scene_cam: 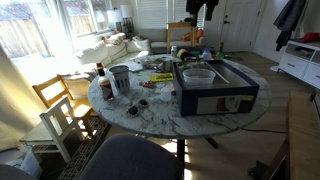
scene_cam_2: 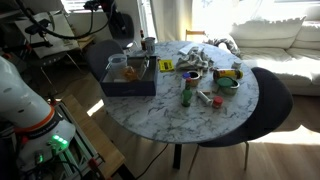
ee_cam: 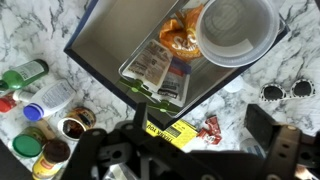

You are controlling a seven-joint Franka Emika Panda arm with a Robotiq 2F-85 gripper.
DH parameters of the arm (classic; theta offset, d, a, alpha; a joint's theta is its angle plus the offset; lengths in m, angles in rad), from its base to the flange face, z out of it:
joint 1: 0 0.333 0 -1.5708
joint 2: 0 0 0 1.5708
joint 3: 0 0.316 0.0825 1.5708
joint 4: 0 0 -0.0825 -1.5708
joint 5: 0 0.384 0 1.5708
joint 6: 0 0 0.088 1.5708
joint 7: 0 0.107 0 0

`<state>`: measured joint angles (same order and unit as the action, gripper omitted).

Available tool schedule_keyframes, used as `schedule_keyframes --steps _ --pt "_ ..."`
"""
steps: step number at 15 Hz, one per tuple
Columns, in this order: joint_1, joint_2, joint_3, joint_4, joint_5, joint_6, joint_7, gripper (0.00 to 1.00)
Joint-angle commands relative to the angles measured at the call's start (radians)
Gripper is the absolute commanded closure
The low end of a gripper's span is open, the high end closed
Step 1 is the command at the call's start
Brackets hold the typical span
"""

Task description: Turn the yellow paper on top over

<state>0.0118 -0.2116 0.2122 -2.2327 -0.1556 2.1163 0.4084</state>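
Observation:
The yellow paper (ee_cam: pixel 176 134) is a small bright yellow slip with black print. It lies flat on the marble table beside the corner of the dark blue box (ee_cam: pixel 110 40). It also shows in an exterior view (scene_cam_2: pixel 166 66), just off the box (scene_cam_2: pixel 128 78). My gripper (ee_cam: pixel 200 121) is open and empty. It hangs well above the table, with the paper below and between its fingers. In an exterior view the gripper (scene_cam_2: pixel 121 27) is high over the box's far side.
The box holds a clear bowl (ee_cam: pixel 237 30) and snack bags (ee_cam: pixel 158 68). A red wrapper (ee_cam: pixel 212 127) lies next to the paper. Sunglasses (ee_cam: pixel 285 90), jars and bottles (ee_cam: pixel 40 110) stand around. Cups and bottles (scene_cam_2: pixel 190 85) crowd the table (scene_cam_2: pixel 190 125) middle; chairs surround it.

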Motion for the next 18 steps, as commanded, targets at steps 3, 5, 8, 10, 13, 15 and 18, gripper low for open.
schedule_keyframes --steps 3,5,8,10,13,15,18 --pt "-0.028 0.163 -0.213 0.043 0.304 0.140 -0.364 0.00" --pt "-0.042 0.227 -0.259 0.091 0.448 0.132 -0.520 0.00" --pt "-0.103 0.355 -0.311 0.190 0.663 0.054 -0.727 0.00" --pt "-0.152 0.449 -0.320 0.263 0.745 -0.027 -0.766 0.00" --pt "-0.214 0.585 -0.316 0.357 0.792 -0.087 -0.738 0.00" --pt "-0.236 0.671 -0.315 0.416 0.816 -0.044 -0.657 0.00" --pt "-0.244 0.636 -0.305 0.374 0.786 -0.035 -0.683 0.00"
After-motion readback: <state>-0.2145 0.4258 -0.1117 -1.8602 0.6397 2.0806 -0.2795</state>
